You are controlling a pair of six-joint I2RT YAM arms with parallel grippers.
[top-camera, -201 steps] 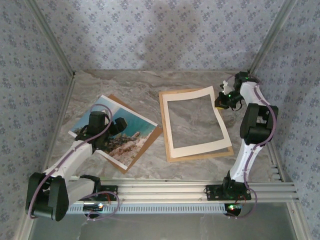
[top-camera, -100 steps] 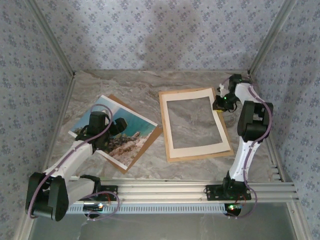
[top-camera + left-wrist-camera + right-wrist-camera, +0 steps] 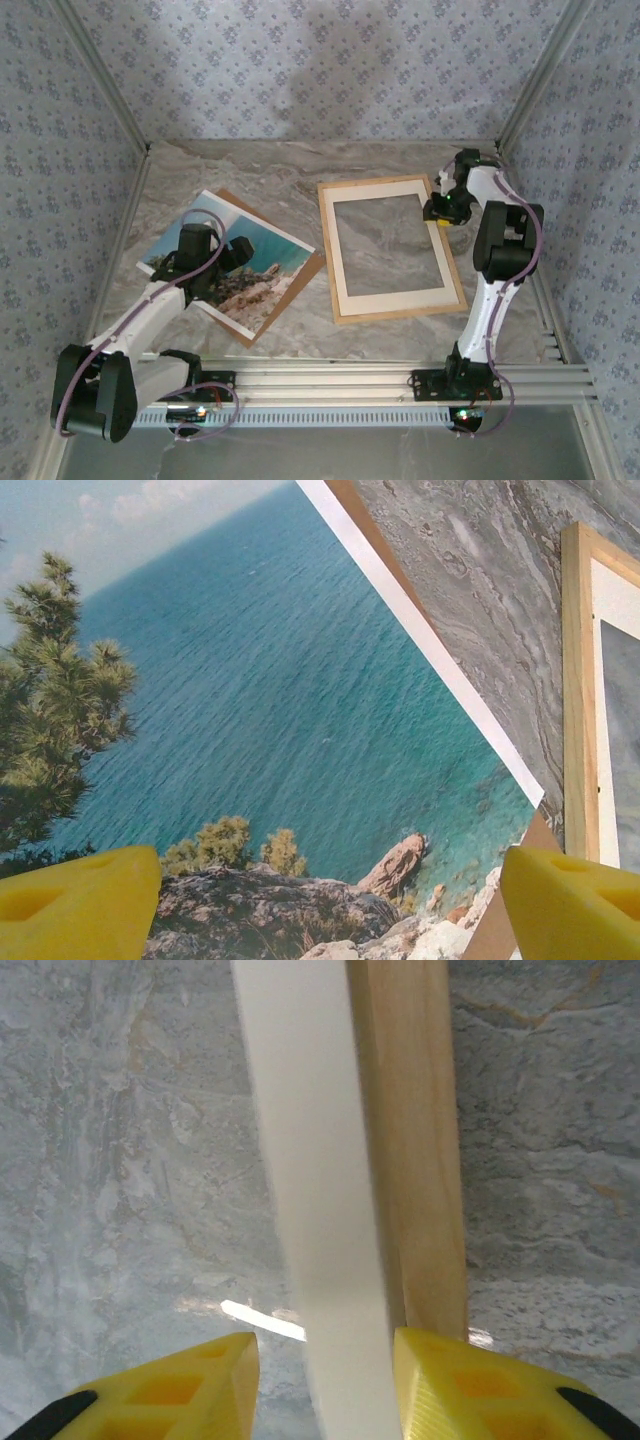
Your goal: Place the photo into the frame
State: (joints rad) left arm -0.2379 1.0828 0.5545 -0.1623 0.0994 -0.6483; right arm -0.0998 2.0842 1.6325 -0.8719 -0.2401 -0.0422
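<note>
Photo (image 3: 268, 252) is found outside the frame (image 3: 410, 1140), on a backing board (image 3: 300, 276) near the table's (image 3: 250, 170) left edge, under the wide-spread left gripper (image 3: 330, 880), while the right gripper (image 3: 325, 1360) is parted astride the cream mat (image 3: 310, 1160); insertion is judged not yet begun.

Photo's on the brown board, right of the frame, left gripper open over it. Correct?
Not quite. The photo lies on the brown board left of the frame, not right of it, as the top external view shows. The left gripper is open over it.
</note>
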